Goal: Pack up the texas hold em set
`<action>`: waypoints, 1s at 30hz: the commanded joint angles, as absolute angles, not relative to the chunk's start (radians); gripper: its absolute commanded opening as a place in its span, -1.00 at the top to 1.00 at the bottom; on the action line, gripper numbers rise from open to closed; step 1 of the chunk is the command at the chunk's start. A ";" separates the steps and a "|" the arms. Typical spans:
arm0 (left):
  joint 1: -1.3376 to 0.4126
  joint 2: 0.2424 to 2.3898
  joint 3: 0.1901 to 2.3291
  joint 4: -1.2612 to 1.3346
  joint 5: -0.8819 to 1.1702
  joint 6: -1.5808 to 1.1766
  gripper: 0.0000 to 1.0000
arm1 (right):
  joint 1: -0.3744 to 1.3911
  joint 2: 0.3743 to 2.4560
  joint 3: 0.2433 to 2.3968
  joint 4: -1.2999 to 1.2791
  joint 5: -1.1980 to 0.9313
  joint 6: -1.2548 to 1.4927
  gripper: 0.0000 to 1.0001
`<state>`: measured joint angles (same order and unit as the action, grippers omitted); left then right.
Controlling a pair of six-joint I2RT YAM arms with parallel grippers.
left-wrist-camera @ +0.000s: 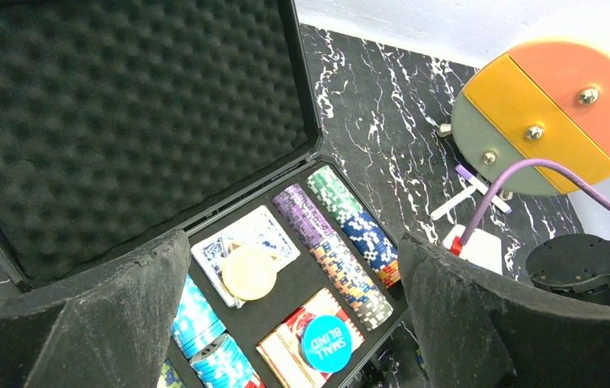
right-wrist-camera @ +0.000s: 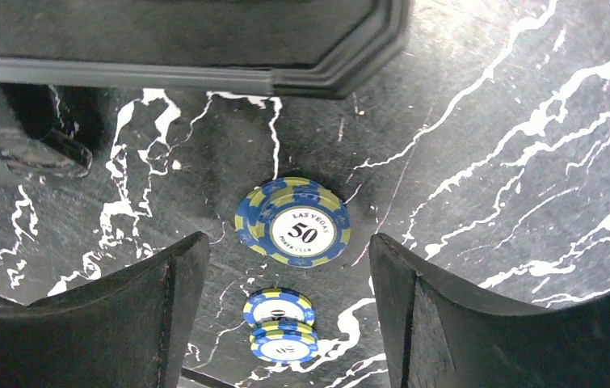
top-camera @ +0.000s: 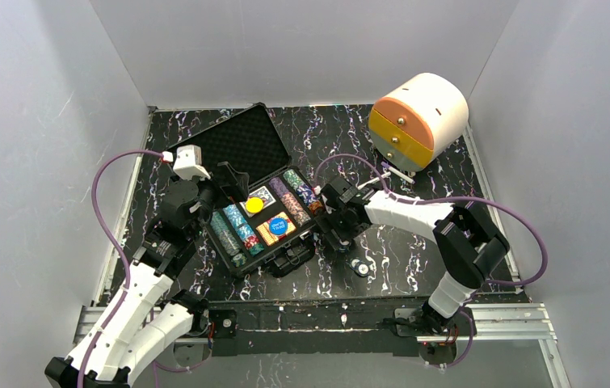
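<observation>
The black foam-lined case [top-camera: 241,145] lies open mid-table. Its tray holds rows of chips [left-wrist-camera: 342,242], a blue card deck under a yellow button [left-wrist-camera: 249,272] and a red deck under a blue SMALL BLIND button [left-wrist-camera: 327,343]. My left gripper [left-wrist-camera: 293,242] hovers open and empty above the tray; it also shows in the top view [top-camera: 233,182]. My right gripper [right-wrist-camera: 288,246] is open and empty just above the table, off the case's right corner. Between its fingers lie a short stack of blue-and-yellow 50 chips [right-wrist-camera: 293,222] and two more such chips [right-wrist-camera: 279,323].
A round cream and orange drawer unit [top-camera: 418,117] stands at the back right, with white sticks [top-camera: 394,171] on the table in front of it. A small round piece [top-camera: 359,267] lies near the case's front right. Grey walls enclose the black marbled table [top-camera: 414,242].
</observation>
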<state>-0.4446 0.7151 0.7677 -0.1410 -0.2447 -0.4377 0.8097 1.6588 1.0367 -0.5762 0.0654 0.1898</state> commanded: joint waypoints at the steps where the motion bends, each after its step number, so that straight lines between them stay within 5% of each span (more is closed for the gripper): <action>1: -0.447 0.703 0.785 -0.149 -0.265 -0.421 -0.96 | 0.829 1.658 1.054 -0.576 0.035 0.023 -0.59; 30: -0.447 0.705 0.786 -0.149 -0.278 -0.410 -0.96 | 0.848 1.699 1.000 -0.439 0.052 -0.149 -0.60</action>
